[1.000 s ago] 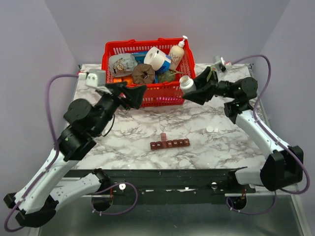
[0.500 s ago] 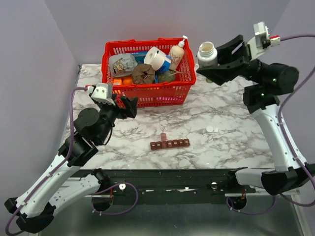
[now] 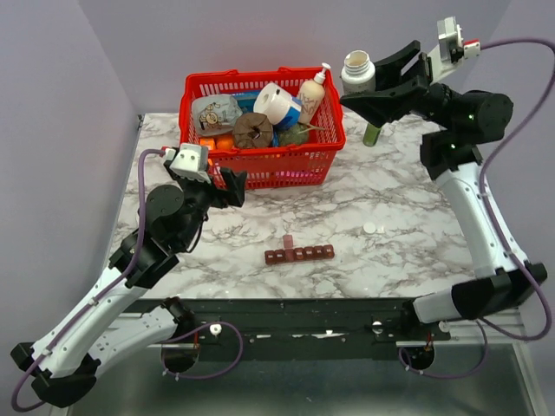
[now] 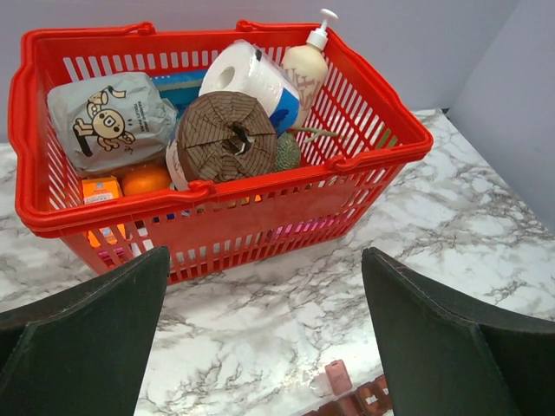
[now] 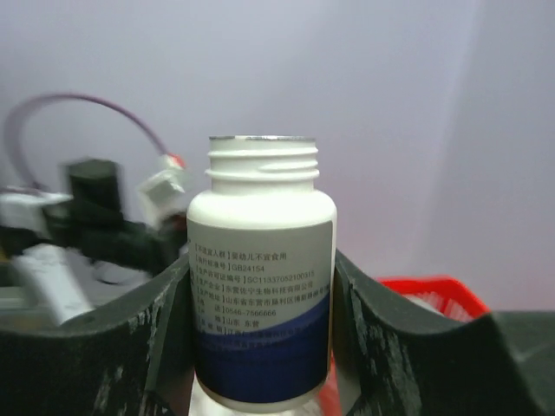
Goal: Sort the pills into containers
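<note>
The dark red-brown strip of containers lies on the marble table near the front middle, with one lid flipped open. Its end also shows at the bottom of the left wrist view. My right gripper is shut on a white uncapped pill bottle and holds it upright, high above the table's back right. In the right wrist view the bottle fills the gap between the fingers. My left gripper is open and empty, in front of the red basket. Loose pills cannot be made out.
A red mesh basket full of household items stands at the back middle, close to my left gripper. Small white round pieces lie on the table right of the strip. A dark green object stands at the back right.
My right arm has lifted the bottle from beside the basket to high above the back right. My left gripper has drawn back a little from the basket.
</note>
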